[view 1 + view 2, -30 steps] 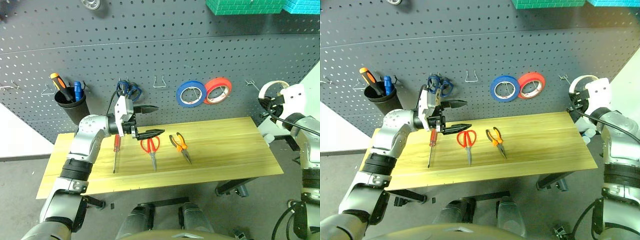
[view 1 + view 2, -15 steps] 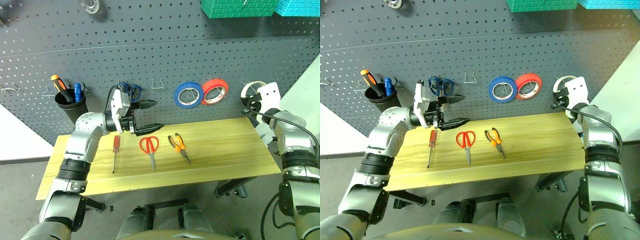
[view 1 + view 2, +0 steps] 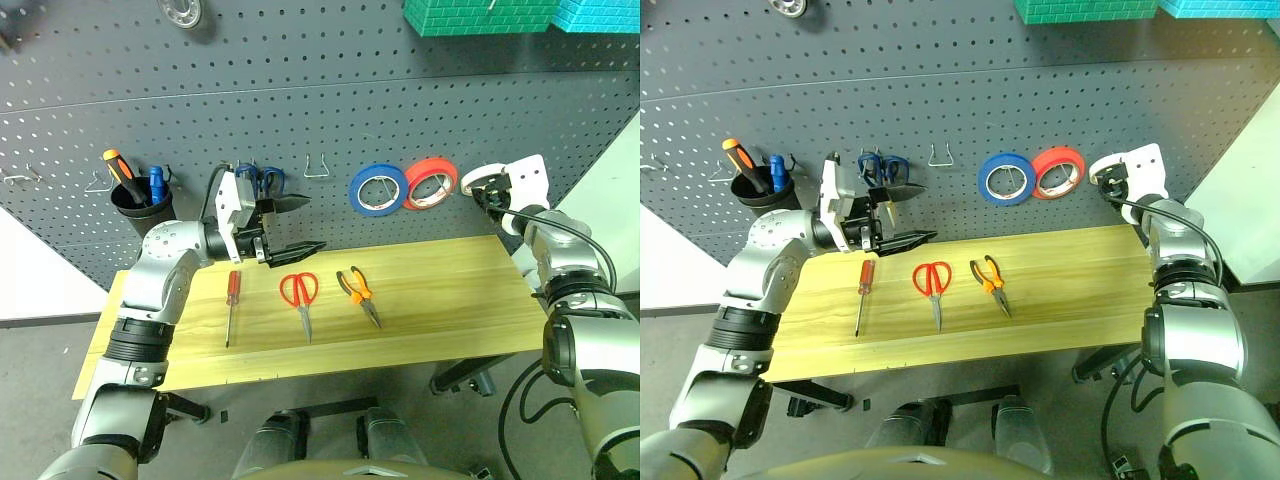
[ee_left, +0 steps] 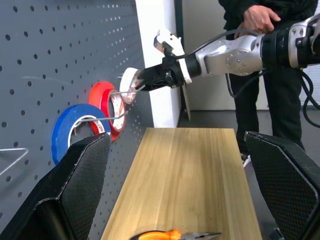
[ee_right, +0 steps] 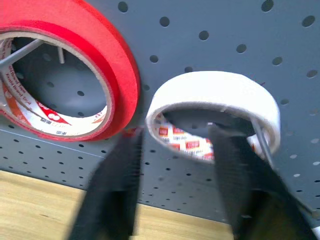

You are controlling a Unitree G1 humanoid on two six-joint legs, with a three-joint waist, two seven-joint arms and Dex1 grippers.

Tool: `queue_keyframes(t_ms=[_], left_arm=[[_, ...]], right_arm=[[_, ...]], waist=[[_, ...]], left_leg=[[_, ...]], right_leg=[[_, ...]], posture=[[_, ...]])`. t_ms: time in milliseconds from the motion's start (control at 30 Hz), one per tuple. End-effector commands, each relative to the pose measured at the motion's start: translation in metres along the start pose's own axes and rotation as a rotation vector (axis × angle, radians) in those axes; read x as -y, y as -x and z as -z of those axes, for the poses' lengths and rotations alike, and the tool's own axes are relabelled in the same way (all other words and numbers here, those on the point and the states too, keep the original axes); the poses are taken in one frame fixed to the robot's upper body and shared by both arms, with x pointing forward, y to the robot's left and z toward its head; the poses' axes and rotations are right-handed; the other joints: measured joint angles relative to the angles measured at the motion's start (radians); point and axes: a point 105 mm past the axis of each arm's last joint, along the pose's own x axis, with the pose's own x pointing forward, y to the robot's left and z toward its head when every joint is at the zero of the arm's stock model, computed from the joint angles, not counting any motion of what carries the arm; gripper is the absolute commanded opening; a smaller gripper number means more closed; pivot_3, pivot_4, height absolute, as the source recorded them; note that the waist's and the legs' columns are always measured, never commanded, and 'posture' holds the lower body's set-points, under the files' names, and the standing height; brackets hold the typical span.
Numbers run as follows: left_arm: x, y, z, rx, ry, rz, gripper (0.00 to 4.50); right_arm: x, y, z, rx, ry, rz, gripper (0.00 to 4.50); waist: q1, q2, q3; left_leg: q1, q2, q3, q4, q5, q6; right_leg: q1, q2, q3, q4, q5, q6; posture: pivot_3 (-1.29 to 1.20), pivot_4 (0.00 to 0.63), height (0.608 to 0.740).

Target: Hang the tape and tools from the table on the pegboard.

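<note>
The right gripper (image 5: 175, 185) is reaching up to the dark grey, hole-dotted pegboard (image 3: 300, 110), its black fingers (image 5: 112, 195) standing apart on either side of the small whitish tape roll (image 5: 215, 107), which is hanging on a thin metal hook just beside a glossy red-orange roll (image 3: 434, 181) and a blue one (image 3: 381, 188). On the pale, grainy wooden counter (image 3: 450, 300), the slim red-handled screwdriver (image 3: 231, 305), the red-handled scissors (image 3: 300, 298) and the orange-and-black pliers (image 3: 359, 292) are lying side by side, apart from one another. The left gripper (image 3: 295, 227) is hovering level above the counter near the screwdriver, its pointed fingers spread wide and holding nothing. A person in dark clothes (image 4: 260, 30) is standing beyond the counter's far end.
</note>
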Motion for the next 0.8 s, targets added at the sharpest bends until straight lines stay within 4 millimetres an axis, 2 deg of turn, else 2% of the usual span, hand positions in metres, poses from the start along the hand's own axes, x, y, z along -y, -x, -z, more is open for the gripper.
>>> queue_keyframes(t_ms=[33,100,133,233,367,467,633,800], left_arm=[[0.001,0.002,-0.011,0.02,-0.036,-0.012,4.5],[0.002,0.003,-0.012,0.019,-0.034,-0.015,4.5],[0.003,0.003,-0.012,0.018,-0.033,-0.017,4.5],[0.005,0.004,-0.012,0.016,-0.029,-0.02,4.5],[0.009,0.007,-0.01,0.01,-0.022,-0.021,4.5],[0.013,0.011,-0.005,-0.003,-0.014,-0.025,4.5],[0.019,0.026,0.008,-0.042,0.023,-0.057,4.5],[0.028,0.047,0.031,-0.104,0.064,-0.097,4.5]], right_arm=[[0.01,0.005,-0.028,0.107,0.025,-0.02,3.56],[0.009,0.011,-0.029,0.12,0.039,-0.066,4.25],[0.008,0.016,-0.029,0.118,0.051,-0.102,4.44],[-0.004,0.035,-0.027,0.102,0.079,-0.217,4.44],[-0.034,0.071,-0.019,0.02,0.076,-0.401,4.44],[-0.051,0.092,-0.017,-0.024,-0.007,-0.481,4.44],[-0.078,0.106,-0.009,-0.098,-0.158,-0.545,4.44],[-0.12,0.114,0.004,-0.167,-0.156,-0.666,4.44]], waist=[[0.0,0.0,0.0],[0.001,0.0,0.0],[0.001,0.0,0.0],[0.008,0.0,0.0],[0.022,0.0,0.0],[0.024,0.0,0.0],[0.029,0.0,0.0],[0.03,0.0,0.0]], left_leg=[[0.0,0.0,0.0,0.0,0.0,0.0],[0.0,0.0,0.0,0.0,0.0,0.0],[0.0,0.0,0.0,0.0,0.0,0.0],[0.0,0.0,0.0,-0.001,0.0,0.0],[0.0,0.0,0.0,-0.001,0.0,0.0],[0.0,0.001,0.0,-0.002,0.0,0.0],[0.0,0.001,0.0,-0.002,-0.001,0.0],[0.0,0.001,0.0,-0.002,-0.002,-0.002]], right_leg=[[0.0,0.0,0.0,0.0,0.0,0.0],[0.0,0.0,0.0,0.0,0.0,0.0],[0.0,0.0,0.0,0.0,0.0,0.0],[0.0,0.0,0.0,0.0,0.0,0.0],[-0.001,-0.001,0.001,0.0,0.0,0.0],[-0.002,0.0,0.002,0.0,0.0,0.0],[-0.002,0.0,0.002,-0.001,-0.001,-0.005],[-0.002,-0.001,0.002,-0.002,-0.002,-0.006]], posture=[[-0.05,0.053,0.74],[-0.04,0.057,0.74],[-0.04,0.058,0.74],[-0.04,0.061,0.74],[-0.04,0.069,0.74],[-0.05,0.075,0.74],[-0.04,0.084,0.74],[-0.03,0.102,0.74]])
